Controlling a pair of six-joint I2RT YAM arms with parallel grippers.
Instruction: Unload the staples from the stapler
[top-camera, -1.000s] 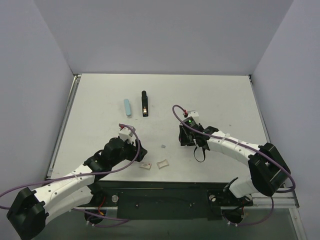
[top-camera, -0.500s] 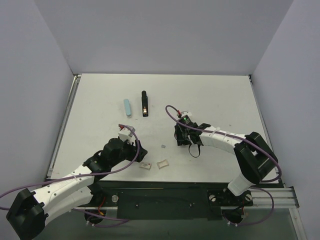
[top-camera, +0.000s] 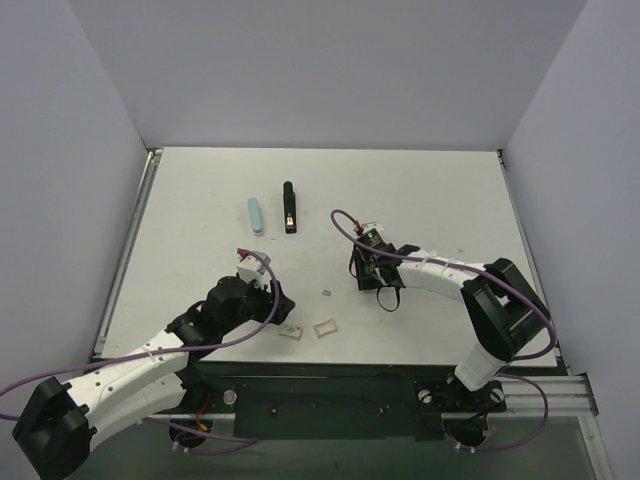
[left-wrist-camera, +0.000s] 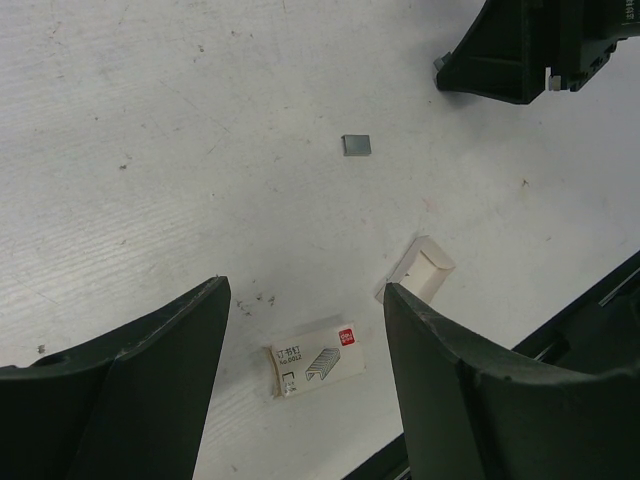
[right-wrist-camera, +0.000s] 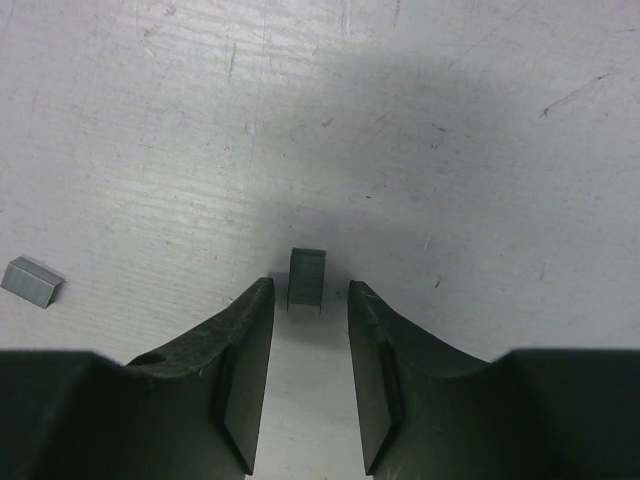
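The slim black stapler (top-camera: 289, 208) lies at the back of the table, far from both arms. My right gripper (top-camera: 362, 279) hangs low over the table at centre right. In the right wrist view the right gripper (right-wrist-camera: 310, 290) stands open by a narrow gap. A short grey strip of staples (right-wrist-camera: 307, 279) lies flat between its tips, touched by neither finger. A second staple strip (right-wrist-camera: 30, 280) lies to its left, and shows from above as a small grey strip (top-camera: 329, 292). My left gripper (left-wrist-camera: 303, 290) is wide open above a small staple box (left-wrist-camera: 315, 365).
A pale blue rounded bar (top-camera: 256, 215) lies just left of the stapler. The staple box (top-camera: 291, 331) and an open white cardboard sleeve (top-camera: 325, 327) sit near the table's front edge. The black front rail (left-wrist-camera: 600, 300) runs close in front of them.
My right gripper has shifted a little left and lower toward the staple strip, and its jaws have narrowed. The left arm and the stapler have not moved.
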